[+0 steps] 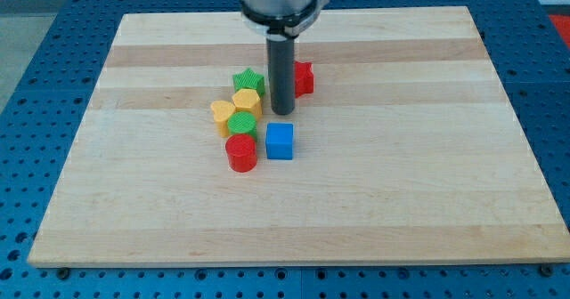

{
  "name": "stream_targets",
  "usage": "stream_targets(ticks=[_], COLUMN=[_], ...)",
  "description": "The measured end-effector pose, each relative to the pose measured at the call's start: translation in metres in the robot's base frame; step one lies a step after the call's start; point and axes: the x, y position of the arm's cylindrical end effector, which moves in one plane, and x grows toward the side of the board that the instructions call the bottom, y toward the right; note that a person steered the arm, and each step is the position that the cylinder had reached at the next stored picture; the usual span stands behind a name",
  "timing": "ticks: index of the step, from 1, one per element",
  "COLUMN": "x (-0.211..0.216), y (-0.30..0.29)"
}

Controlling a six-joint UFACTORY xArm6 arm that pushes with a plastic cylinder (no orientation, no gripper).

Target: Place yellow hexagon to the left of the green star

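The yellow hexagon [247, 101] sits just below the green star [248, 81], touching it, near the middle of the wooden board [401, 183]. My tip [282, 112] stands on the board just to the right of the yellow hexagon and the green star, close beside them. A red block [304, 78] is partly hidden behind the rod on its right.
A yellow heart-like block [223, 115] lies left of a green cylinder [241, 125]. A red cylinder [240, 153] is below them, and a blue cube [280, 141] is below my tip. The blocks form a tight cluster.
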Motion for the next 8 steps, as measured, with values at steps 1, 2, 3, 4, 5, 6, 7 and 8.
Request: stream_targets(ticks=[1,2,3,4,5,6,7,8], x=[0.013,0.014,0.014,0.013,0.013,0.013,0.007,-0.016], y=[-0.032,-0.052,-0.037,-0.026,-0.046,-0.069,-0.09,-0.09])
